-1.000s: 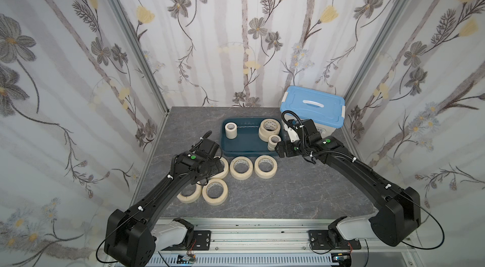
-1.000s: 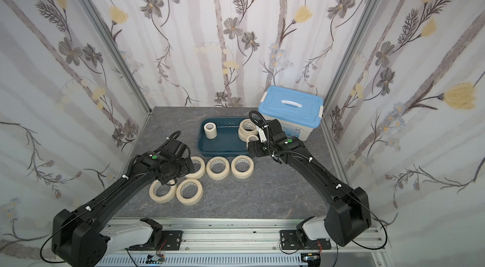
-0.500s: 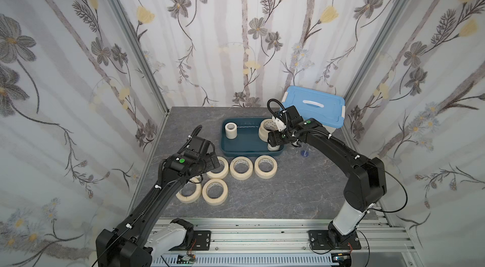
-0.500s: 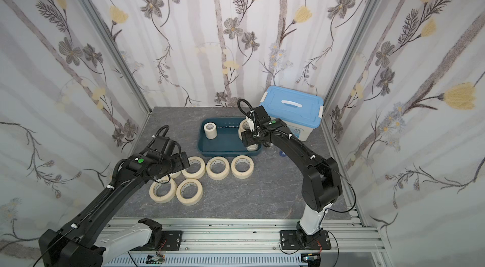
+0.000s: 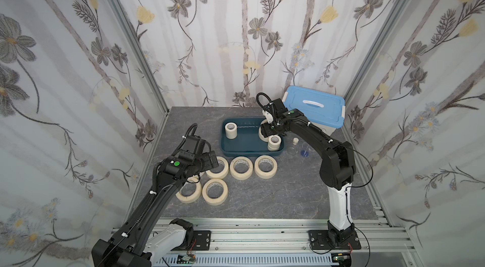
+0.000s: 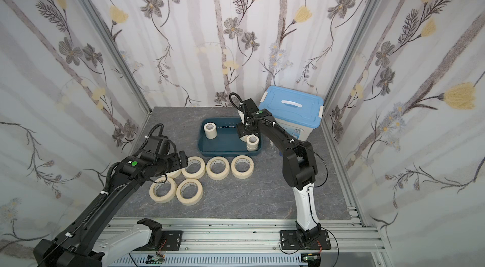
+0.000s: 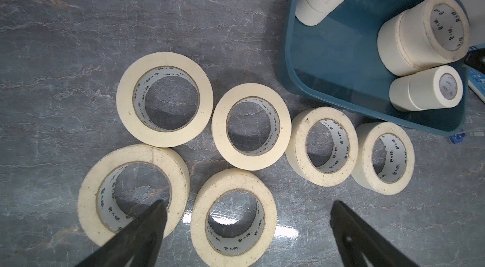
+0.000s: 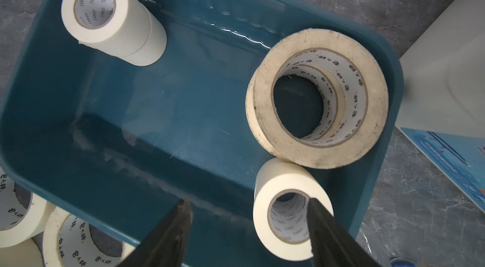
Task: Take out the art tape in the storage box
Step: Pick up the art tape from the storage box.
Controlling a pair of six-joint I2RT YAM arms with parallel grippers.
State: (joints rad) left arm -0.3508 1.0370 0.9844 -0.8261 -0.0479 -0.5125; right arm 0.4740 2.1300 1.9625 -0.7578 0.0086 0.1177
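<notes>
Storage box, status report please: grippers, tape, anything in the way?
Left gripper open above table rolls. Right gripper open above storage box. Three stacks remain inside. Nothing blocking.

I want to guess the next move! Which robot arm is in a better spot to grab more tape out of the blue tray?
Probably the right. The right gripper hangs over the storage box. The left gripper hangs open over the rolls on the table, outside the box.
</notes>
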